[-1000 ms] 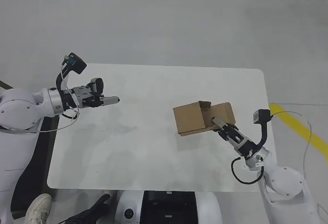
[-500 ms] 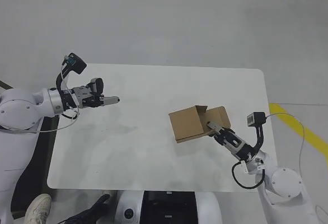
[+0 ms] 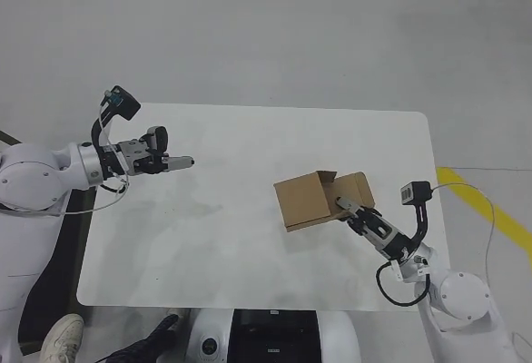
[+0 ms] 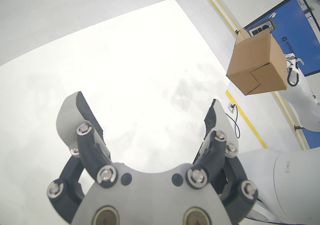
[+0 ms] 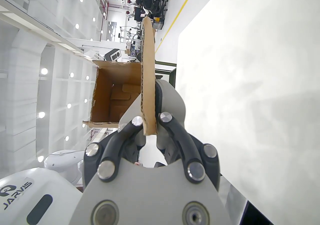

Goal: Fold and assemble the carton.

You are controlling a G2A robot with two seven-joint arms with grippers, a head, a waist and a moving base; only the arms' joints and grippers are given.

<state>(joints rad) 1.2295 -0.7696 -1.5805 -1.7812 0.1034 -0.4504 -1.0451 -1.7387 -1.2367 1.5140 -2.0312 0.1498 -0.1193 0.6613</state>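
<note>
The right hand [image 5: 149, 108] is pinched shut on one upright flap of the carton [image 5: 116, 90], the cardboard edge running straight between its fingers; beyond the grip the carton's open mouth faces the wrist, with flaps folded across its far end inside. From the left wrist view that far end shows closed, its flaps interlocked in a stepped seam, and the carton looks tilted and raised off the tabletop [image 3: 239, 254] rather than resting on it. In the top view it hangs over the right part of the tabletop, near the right edge.

The left hand [image 4: 146, 116] is spread open and holds nothing; it sits over the left side, well apart from the carton.

One end appears assembled, so the step in hand is probably the open end; the next move likely calls for a second grip or a firm seat on the tabletop, so the loose flaps can be pressed inward.

A broad stretch of tabletop lies between the two hands, offering room toward the middle; the right edge is close, so drifting outward risks losing support.
</note>
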